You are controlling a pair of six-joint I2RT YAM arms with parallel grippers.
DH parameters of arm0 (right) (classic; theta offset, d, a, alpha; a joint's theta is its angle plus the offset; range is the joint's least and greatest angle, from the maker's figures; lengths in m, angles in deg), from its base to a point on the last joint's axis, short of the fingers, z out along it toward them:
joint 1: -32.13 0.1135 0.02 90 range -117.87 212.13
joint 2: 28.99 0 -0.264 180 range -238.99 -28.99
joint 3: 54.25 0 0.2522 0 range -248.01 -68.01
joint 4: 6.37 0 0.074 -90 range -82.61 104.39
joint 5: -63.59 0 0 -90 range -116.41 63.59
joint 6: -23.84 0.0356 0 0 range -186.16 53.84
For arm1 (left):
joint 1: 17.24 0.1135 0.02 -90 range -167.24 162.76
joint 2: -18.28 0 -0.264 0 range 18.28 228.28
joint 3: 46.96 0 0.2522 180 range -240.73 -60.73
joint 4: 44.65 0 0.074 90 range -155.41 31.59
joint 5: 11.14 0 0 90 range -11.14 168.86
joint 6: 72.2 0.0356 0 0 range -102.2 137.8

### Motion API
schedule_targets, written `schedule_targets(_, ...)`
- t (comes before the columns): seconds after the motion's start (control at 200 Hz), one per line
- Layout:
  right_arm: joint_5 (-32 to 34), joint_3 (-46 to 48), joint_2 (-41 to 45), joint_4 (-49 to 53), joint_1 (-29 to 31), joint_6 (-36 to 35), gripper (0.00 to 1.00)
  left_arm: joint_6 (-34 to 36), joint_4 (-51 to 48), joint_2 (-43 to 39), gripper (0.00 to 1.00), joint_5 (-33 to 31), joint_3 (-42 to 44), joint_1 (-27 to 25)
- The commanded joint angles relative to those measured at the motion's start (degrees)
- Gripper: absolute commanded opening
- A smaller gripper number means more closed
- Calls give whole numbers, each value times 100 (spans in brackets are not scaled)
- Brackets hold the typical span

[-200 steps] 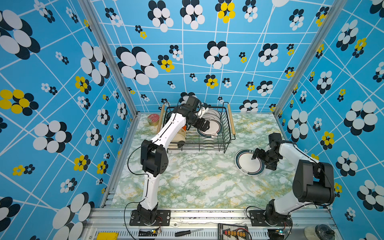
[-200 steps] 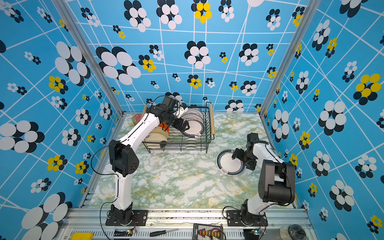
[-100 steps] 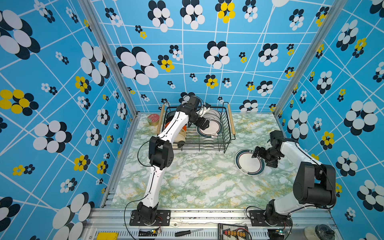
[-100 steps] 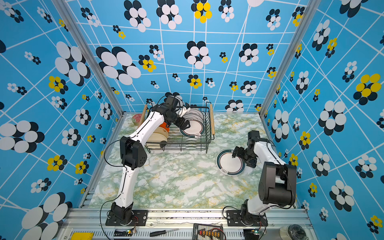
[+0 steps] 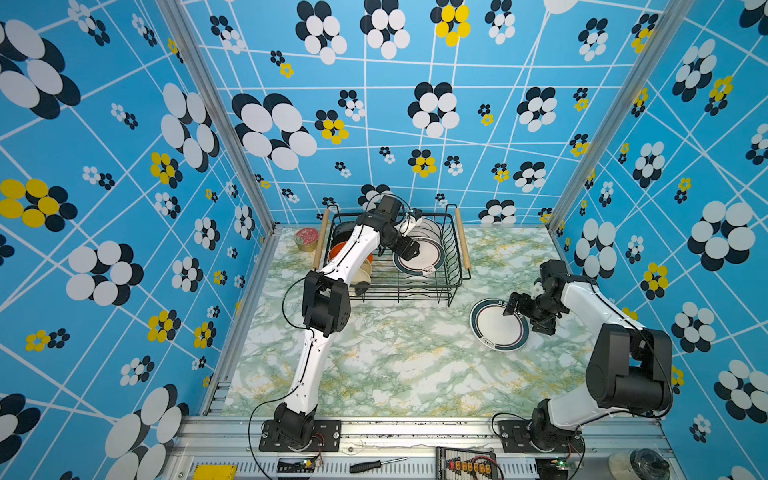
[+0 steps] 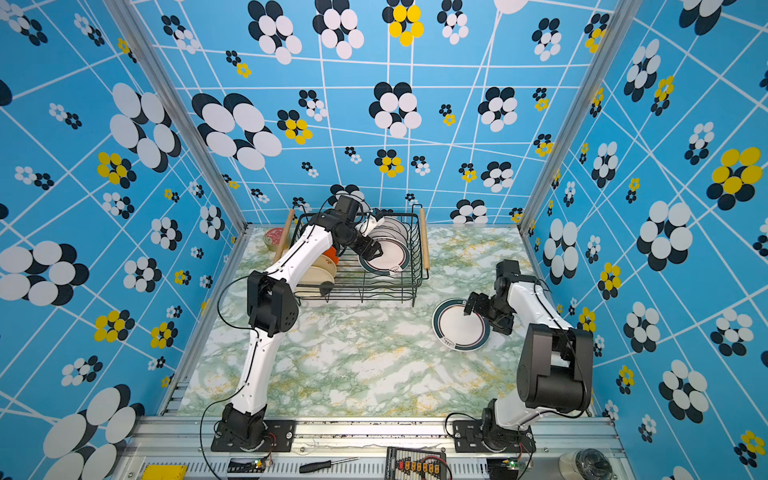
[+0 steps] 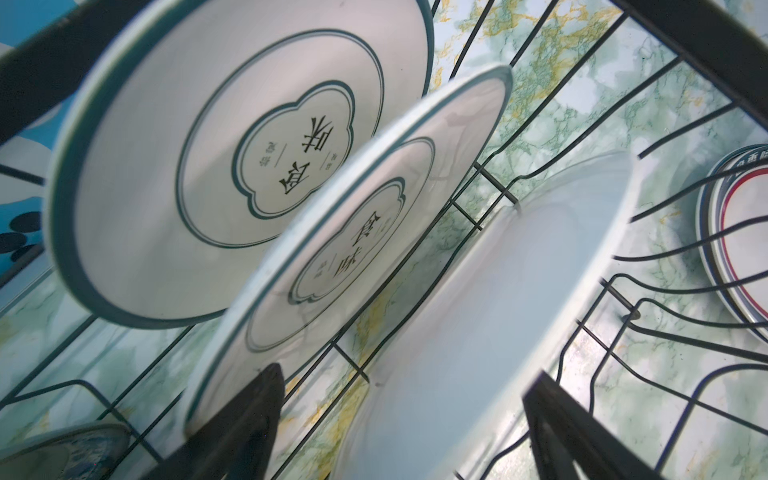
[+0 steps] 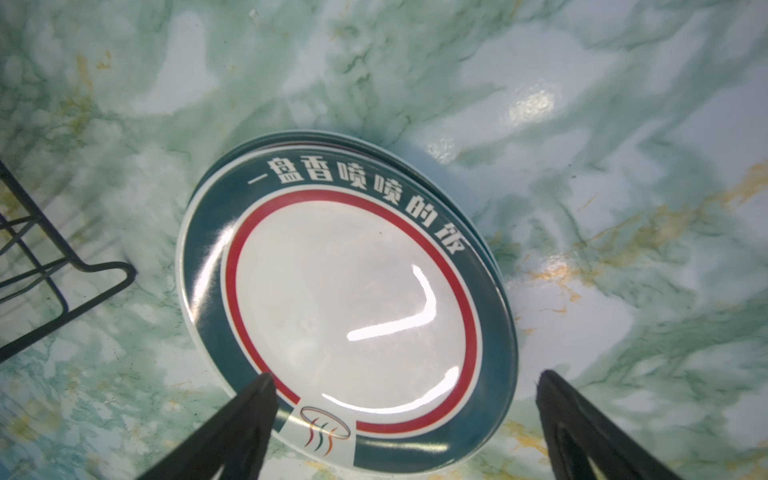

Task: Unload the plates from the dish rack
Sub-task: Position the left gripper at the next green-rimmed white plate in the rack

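Going by how things lie, the job is at an early stage: most plates are still in the rack. At the far left corner of the worktop (image 5: pixel 395 365) sits a red-lidded tin (image 5: pixel 306 239), which is no part of the task. Just beside it, against the far edge, stands the dish rack (image 5: pixel 415 293). Its long axis seems to run along that edge, and the wooden handles (image 5: pixel 462 245) at its two ends point far to near.

In its left half the small plates (image 6: pixel 320 268), orange, cream and black, stand on edge, partly hidden by the arm. In its right half the large plates (image 7: pixel 266 166) stand in a row from far to near. Each rests on its rim and leans back, face turned up and toward the near edge; at least three show.

The left gripper (image 5: pixel 412 250) is down among them, jaws spread either side of the front plate (image 5: pixel 428 262). In the left wrist view a gap shows beside one finger, so the plate is not yet pinched.

Toward the right edge, well apart from the rack, the unloaded plates (image 5: pixel 496 328) lie flat and face up. The rims in the right wrist view show a stack of at least two, logo mark toward the near edge. The right gripper (image 5: pixel 527 315) hovers over their right rim, jaws wide and empty.
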Motion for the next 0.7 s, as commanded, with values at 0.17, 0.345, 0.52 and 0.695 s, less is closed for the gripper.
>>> schedule_targets(0.17,-88,22,101,181,15,-13,99,144,-28,189,72,263,-205,17)
schedule_targets(0.345,-121,107,171,155,15,28,99,118,-49,262,62,357,-202,11)
schedule_targets(0.52,-121,156,264,155,15,19,99,169,-137,304,50,382,-179,-51)
schedule_targets(0.695,-134,165,259,146,15,-4,99,242,-212,315,39,317,-160,-77)
